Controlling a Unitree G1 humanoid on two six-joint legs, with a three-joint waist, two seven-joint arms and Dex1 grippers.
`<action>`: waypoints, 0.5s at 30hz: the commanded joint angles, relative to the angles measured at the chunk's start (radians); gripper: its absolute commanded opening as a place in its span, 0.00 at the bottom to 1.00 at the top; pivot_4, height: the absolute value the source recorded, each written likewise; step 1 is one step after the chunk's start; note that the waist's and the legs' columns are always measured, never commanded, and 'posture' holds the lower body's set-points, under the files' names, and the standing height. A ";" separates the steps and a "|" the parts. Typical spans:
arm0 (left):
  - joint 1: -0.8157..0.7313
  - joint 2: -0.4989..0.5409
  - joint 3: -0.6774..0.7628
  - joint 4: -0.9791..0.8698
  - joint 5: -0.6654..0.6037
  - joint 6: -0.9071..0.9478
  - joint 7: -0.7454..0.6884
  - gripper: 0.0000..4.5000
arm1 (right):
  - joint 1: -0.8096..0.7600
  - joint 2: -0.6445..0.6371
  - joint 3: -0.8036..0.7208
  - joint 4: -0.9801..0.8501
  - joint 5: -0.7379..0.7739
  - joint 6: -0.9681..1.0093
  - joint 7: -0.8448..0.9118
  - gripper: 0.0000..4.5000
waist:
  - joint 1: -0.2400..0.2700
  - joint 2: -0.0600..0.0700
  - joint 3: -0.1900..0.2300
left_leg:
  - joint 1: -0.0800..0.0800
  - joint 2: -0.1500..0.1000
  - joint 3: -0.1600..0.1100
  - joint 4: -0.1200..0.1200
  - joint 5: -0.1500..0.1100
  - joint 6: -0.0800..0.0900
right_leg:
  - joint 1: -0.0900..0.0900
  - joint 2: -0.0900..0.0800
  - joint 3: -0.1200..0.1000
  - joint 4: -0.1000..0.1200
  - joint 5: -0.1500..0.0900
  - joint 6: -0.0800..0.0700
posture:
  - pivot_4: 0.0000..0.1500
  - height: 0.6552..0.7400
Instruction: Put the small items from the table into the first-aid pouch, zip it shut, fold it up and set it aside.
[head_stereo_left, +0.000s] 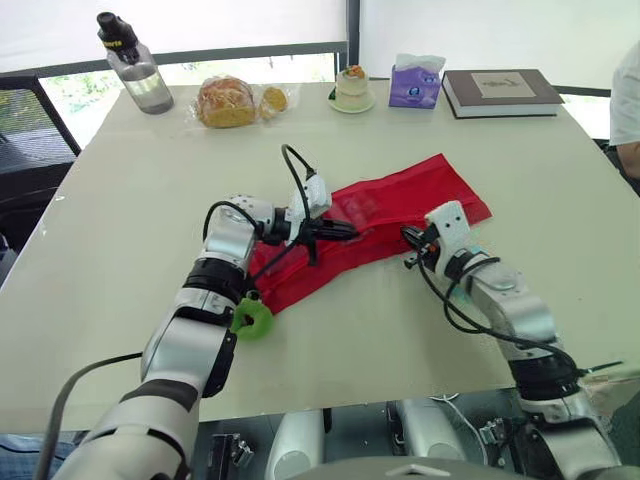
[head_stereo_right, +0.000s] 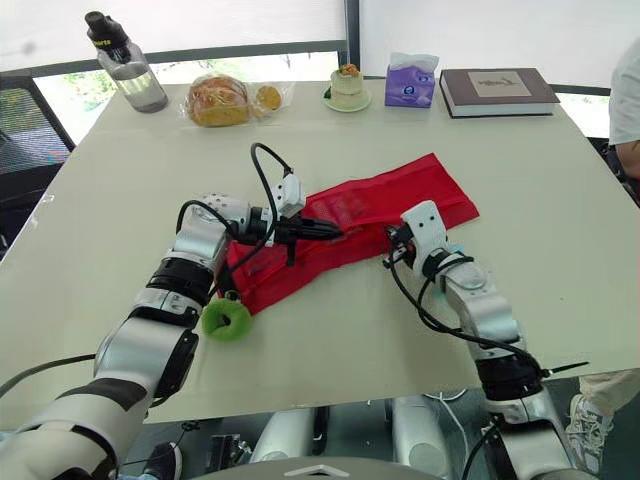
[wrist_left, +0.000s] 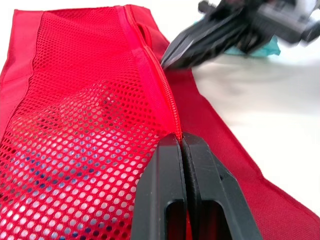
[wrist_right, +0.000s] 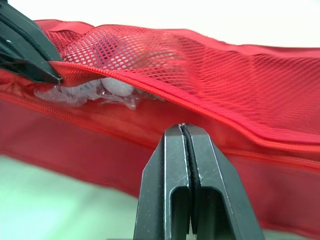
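The red first-aid pouch (head_stereo_left: 400, 205) lies unfolded across the middle of the table, mesh side up. Its zipper (wrist_left: 159, 75) is partly undone, and the gap shows clear-wrapped small items (wrist_right: 112, 90) inside. My left gripper (head_stereo_left: 350, 230) is shut on the zipper line at the upper lip of the gap. My right gripper (head_stereo_left: 408, 236) is shut on nothing, just over the pouch by the gap, facing the left one a short way off. A green ring (head_stereo_left: 252, 318) rests on the table by my left forearm. Something teal (wrist_left: 260, 47) lies under my right wrist.
Along the far edge stand a water bottle (head_stereo_left: 135, 65), bagged bread (head_stereo_left: 228, 100), a small cake on a saucer (head_stereo_left: 352, 88), a purple tissue pack (head_stereo_left: 415, 83) and a book (head_stereo_left: 500, 90). A person (head_stereo_left: 628, 100) stands at the right edge.
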 joint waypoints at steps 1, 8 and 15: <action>-0.008 0.063 0.028 0.025 0.004 -0.030 -0.015 0.00 | 0.081 -0.068 -0.114 -0.169 0.095 -0.016 0.068 0.01 | 0.000 0.000 0.000 | 0.000 0.000 0.000 0.000 0.000 0.000 | 0.000 0.000 0.000 0.000 0.000 0.000 | 1.00 1.00; 0.018 0.150 0.041 0.013 -0.005 -0.035 -0.034 0.00 | 0.239 -0.150 -0.307 -0.311 0.286 0.003 0.154 0.36 | 0.000 0.000 0.000 | 0.001 0.000 0.001 0.000 0.000 0.000 | 0.000 0.000 0.001 0.000 0.000 0.000 | 1.00 1.00; 0.047 0.222 0.066 0.018 0.001 -0.044 -0.019 0.00 | 0.383 -0.322 -0.510 -0.403 0.532 0.080 0.299 0.99 | 0.000 0.000 0.000 | 0.001 0.001 0.001 0.000 0.000 0.000 | 0.000 0.000 0.001 0.000 0.000 0.000 | 1.00 1.00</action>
